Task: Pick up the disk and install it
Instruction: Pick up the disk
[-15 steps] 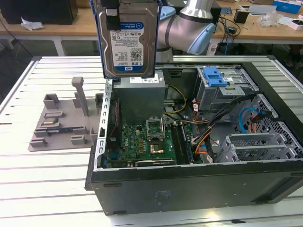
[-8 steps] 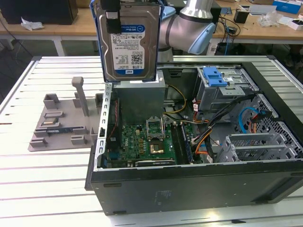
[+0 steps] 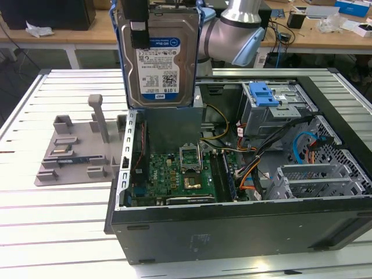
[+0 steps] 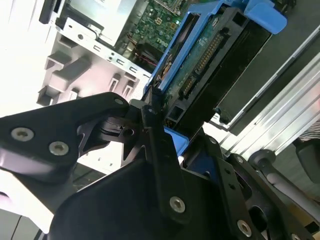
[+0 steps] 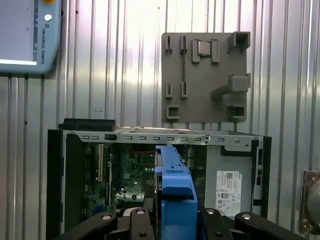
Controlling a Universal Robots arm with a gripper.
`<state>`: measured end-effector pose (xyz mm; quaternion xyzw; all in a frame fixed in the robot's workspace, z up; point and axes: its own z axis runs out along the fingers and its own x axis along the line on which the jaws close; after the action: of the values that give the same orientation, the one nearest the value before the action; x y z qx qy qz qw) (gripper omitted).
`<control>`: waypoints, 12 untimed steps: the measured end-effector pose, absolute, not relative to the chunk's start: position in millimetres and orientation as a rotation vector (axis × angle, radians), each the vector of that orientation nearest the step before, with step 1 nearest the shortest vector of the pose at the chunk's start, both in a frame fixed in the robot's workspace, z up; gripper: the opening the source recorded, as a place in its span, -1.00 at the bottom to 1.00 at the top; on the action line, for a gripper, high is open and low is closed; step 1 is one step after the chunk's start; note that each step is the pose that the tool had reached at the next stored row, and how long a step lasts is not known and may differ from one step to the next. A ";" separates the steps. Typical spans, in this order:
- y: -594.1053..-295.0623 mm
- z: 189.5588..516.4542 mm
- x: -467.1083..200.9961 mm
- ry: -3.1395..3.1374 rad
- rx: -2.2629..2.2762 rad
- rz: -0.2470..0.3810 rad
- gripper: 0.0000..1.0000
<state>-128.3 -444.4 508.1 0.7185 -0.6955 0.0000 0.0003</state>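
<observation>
tool point(image 5: 176, 206) clamped on disk point(image 3: 160, 64) | held above open computer case point(image 3: 232, 226) | motherboard point(image 3: 174, 174) inside

- Inside the open black computer case point(image 3: 232, 232), free room lies above its green motherboard point(image 3: 174, 174), under the blue-framed silver disk point(image 3: 160, 64).
- Bundled cables point(image 3: 256, 168) and a grey metal drive cage point(image 3: 273, 110) crowd its other half.
- A grey pegged plastic plate point(image 3: 75, 151) blocks the slatted worktop point(image 3: 58, 232) beside it.

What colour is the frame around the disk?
Bright blue frame; clearest in the first wrist view.
</observation>
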 end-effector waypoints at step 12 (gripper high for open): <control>-483.2 507.0 -127.6 -2.185 2.257 0.000 -0.26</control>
<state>-127.6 -483.2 507.0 0.7185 -0.6955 0.0000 0.0002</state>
